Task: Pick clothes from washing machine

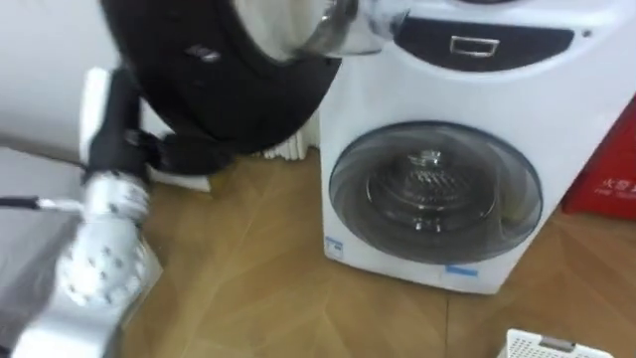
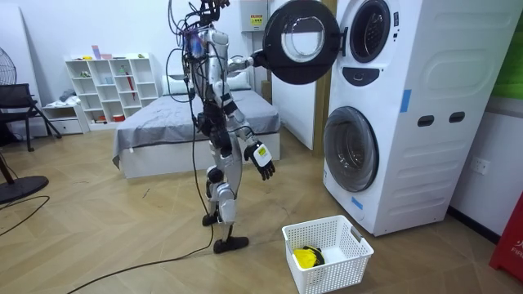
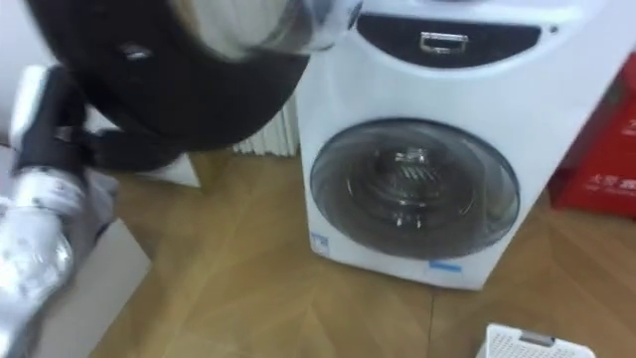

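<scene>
Left hand (image 1: 184,154) half-hidden under door (image 1: 224,85)

A home bedroom: a grey bed (image 2: 184,122), white cube shelves (image 2: 114,86) and stacked washing machines (image 2: 413,114) on a wood floor (image 2: 122,224).

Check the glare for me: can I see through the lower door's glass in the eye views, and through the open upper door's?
Left eye view: only a small bright glint on the lower door glass; the drum shows through. Right eye view: the same. Room view: even light, but the open upper door's glass reads bright white, nothing visible through it.
</scene>
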Available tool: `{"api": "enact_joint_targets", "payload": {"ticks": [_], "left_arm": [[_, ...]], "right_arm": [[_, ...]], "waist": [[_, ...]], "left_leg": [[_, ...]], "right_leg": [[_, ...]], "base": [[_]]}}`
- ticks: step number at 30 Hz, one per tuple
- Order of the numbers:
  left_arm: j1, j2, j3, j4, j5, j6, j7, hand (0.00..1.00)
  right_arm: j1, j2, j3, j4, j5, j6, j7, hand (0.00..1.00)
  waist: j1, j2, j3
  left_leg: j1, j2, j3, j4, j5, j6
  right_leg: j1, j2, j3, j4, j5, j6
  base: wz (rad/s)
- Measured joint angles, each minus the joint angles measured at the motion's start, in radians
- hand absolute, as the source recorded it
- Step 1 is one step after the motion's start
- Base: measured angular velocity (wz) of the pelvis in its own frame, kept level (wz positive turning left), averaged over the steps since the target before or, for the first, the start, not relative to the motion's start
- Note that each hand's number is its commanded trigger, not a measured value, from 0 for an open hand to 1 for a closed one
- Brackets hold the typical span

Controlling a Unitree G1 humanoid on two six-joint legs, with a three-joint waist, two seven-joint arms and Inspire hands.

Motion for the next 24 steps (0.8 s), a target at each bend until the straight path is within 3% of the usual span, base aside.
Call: {"api": "enact_joint_targets", "payload": {"ticks": [2, 4, 7, 11, 13, 18, 24], "left_arm": [[0.002, -0.074, -0.077, 0.002, -0.032, -0.078, -0.072, 0.00], [0.005, -0.101, -0.114, 0.008, -0.089, -0.107, -0.105, 0.00], [0.018, -0.092, -0.225, 0.054, -0.127, -0.198, -0.241, 0.00], [0.030, -0.099, -0.400, 0.138, -0.144, -0.230, -0.409, 0.00], [0.031, -0.097, -0.442, 0.193, -0.153, -0.245, -0.461, 0.00], [0.033, -0.096, -0.520, 0.261, -0.162, -0.245, -0.566, 0.00], [0.032, -0.137, -0.603, 0.376, -0.160, -0.250, -0.654, 0.00]], "right_arm": [[-0.040, 0.012, 0.050, 0.018, 0.015, -0.002, 0.003, 0.00], [-0.044, 0.016, 0.084, 0.018, 0.041, -0.013, 0.000, 0.00], [-0.041, 0.016, 0.111, 0.030, 0.102, -0.018, -0.001, 0.00], [-0.049, 0.017, 0.156, 0.037, 0.139, -0.047, -0.005, 0.00], [-0.062, 0.019, 0.167, 0.053, 0.140, -0.050, -0.002, 0.00], [-0.089, 0.016, 0.204, 0.076, 0.180, -0.055, -0.003, 0.00], [-0.085, 0.012, 0.233, 0.077, 0.228, -0.067, -0.020, 0.00]], "waist": [[-0.055, -0.001, -0.0008], [-0.078, -0.001, -0.0025], [-0.139, -0.006, -0.0045], [-0.166, -0.015, -0.0045], [-0.183, -0.021, -0.0035], [-0.215, -0.026, -0.0013], [-0.233, -0.034, 0.0035]], "left_leg": [[0.016, -0.010, 0.026, -0.015, 0.004, 0.007], [0.024, -0.010, 0.063, -0.021, 0.003, 0.008], [0.036, -0.011, 0.081, -0.027, 0.003, 0.007], [0.060, 0.001, 0.129, -0.036, -0.003, -0.002], [0.070, 0.006, 0.135, -0.036, -0.005, -0.006], [0.071, 0.012, 0.138, -0.036, -0.008, -0.011], [0.083, 0.021, 0.164, -0.036, -0.013, -0.018]], "right_leg": [[0.005, -0.011, -0.002, 0.002, -0.001, 0.007], [-0.010, -0.010, 0.004, 0.009, 0.001, 0.011], [-0.013, -0.006, 0.013, 0.013, 0.001, 0.012], [-0.015, 0.008, 0.044, 0.012, 0.002, 0.009], [-0.009, 0.012, 0.042, 0.012, 0.002, 0.007], [-0.011, 0.019, 0.043, 0.014, -0.003, 0.000], [-0.012, 0.031, 0.075, 0.011, -0.004, -0.002]], "base": [[-0.39], [-0.59], [-0.25], [-0.33], [-0.18], [-0.02], [-0.16]]}}
